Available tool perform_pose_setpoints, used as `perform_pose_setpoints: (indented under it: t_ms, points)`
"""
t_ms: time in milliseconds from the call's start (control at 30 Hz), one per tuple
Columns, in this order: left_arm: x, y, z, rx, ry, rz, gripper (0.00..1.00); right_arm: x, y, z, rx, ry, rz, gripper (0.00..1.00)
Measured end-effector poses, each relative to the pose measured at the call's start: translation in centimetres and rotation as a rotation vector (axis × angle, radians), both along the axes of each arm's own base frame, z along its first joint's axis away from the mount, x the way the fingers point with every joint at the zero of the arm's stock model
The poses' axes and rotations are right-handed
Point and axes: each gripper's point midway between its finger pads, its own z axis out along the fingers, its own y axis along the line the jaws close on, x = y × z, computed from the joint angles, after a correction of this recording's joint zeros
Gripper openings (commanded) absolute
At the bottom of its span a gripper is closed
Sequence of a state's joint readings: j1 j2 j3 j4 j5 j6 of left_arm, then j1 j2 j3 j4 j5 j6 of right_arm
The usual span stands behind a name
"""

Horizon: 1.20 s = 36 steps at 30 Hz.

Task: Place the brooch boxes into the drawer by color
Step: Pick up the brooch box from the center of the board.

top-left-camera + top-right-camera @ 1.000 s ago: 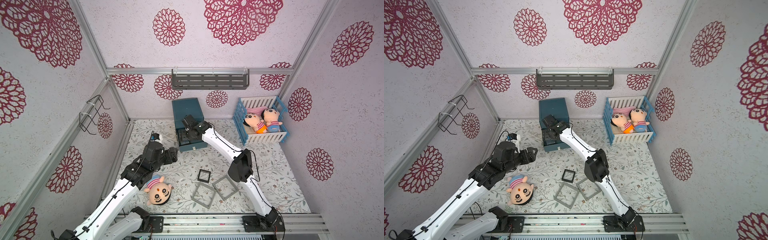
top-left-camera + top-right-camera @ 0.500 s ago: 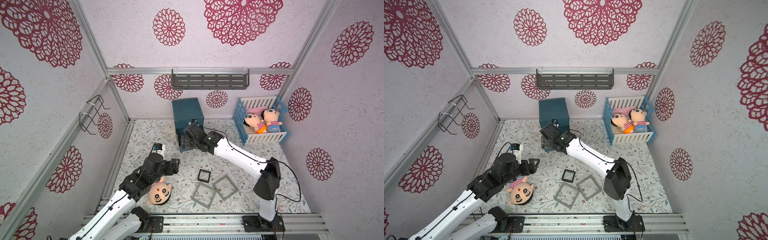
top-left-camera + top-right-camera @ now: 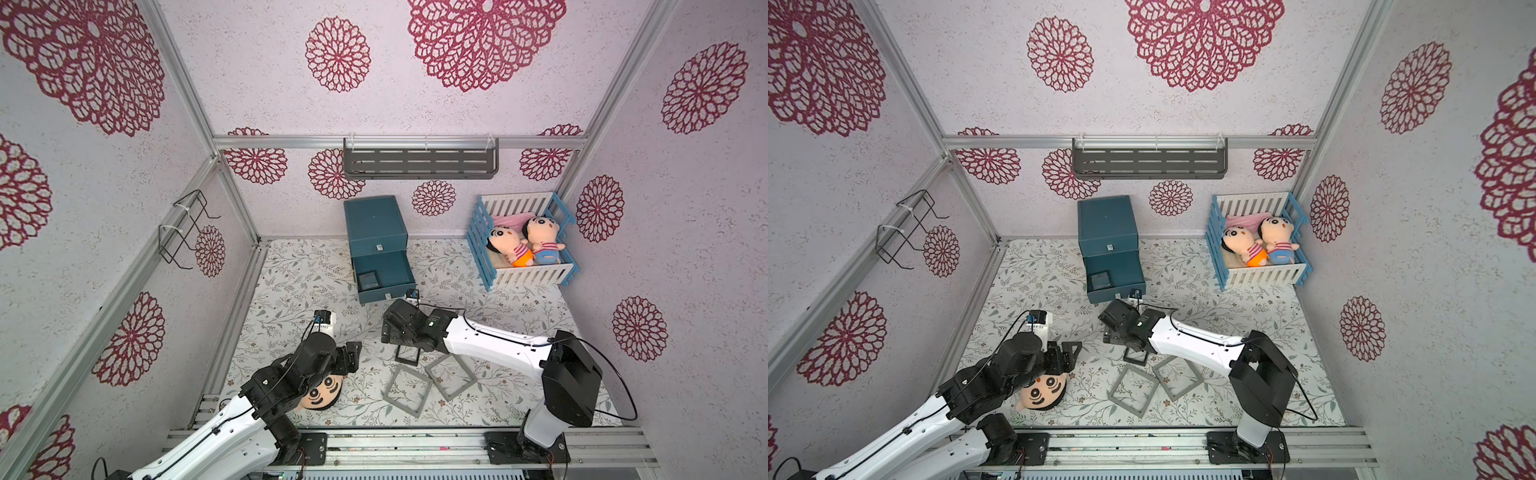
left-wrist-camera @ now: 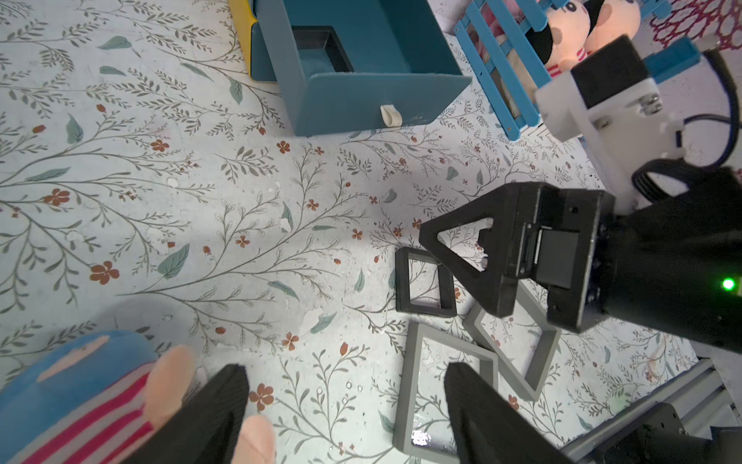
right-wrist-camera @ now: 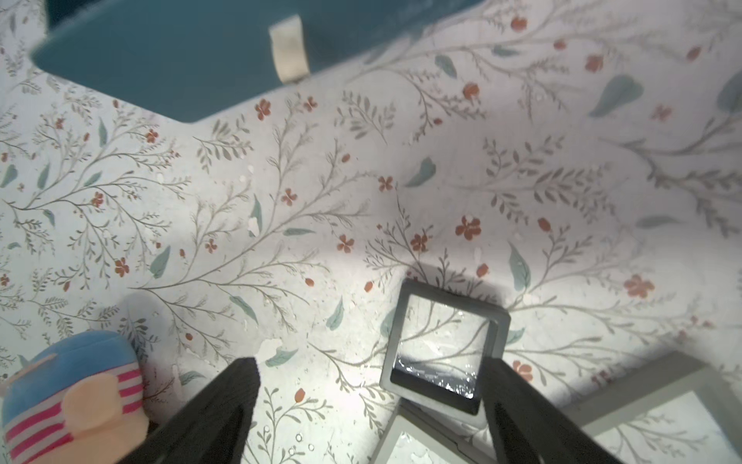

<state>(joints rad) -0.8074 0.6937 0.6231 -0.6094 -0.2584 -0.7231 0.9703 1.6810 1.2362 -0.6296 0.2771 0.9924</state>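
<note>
Black brooch box [image 3: 368, 281] lay inside the open drawer [image 3: 384, 296]; second black box [image 4: 402, 281] and grey boxes [image 3: 391, 380] lay on the surface [image 3: 299, 282]. Right fingers [image 5: 225, 401] gaped empty over it; left fingers [image 4: 217, 405] spread, empty.

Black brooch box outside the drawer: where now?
In both top views the black brooch box lies on the mat under the right gripper, beside the two grey boxes, in front of the open drawer.
</note>
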Motion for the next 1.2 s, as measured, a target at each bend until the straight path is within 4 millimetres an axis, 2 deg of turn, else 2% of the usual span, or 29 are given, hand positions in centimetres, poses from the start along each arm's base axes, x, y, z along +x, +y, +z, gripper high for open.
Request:
perform_pose_setpoints:
  t_ms: [200, 500, 700, 867, 1200]
  points:
    - [-0.6, -0.5, -0.2, 0.017, -0.010, -0.017, 0.84, -1.8, -0.6, -2.7, 0.010, 0.069, -0.038, 0.99]
    - [-1.0, 0.0, -1.3, 0.035, -0.005, -0.004, 0.84, -3.1, -1.3, -4.9, 0.031, 0.135, -0.095, 0.99]
    - [-1.0, 0.0, -1.3, 0.039, -0.008, 0.004, 0.84, -3.1, -1.4, -5.5, 0.025, 0.146, -0.109, 0.99]
    - [-1.0, 0.0, -1.3, 0.037, -0.009, 0.007, 0.84, -3.2, -1.6, -6.9, -0.011, 0.163, -0.112, 0.99]
    - [-0.9, 0.1, -1.2, 0.030, -0.008, 0.018, 0.84, -2.8, -1.4, -7.9, -0.076, 0.160, -0.101, 0.90]
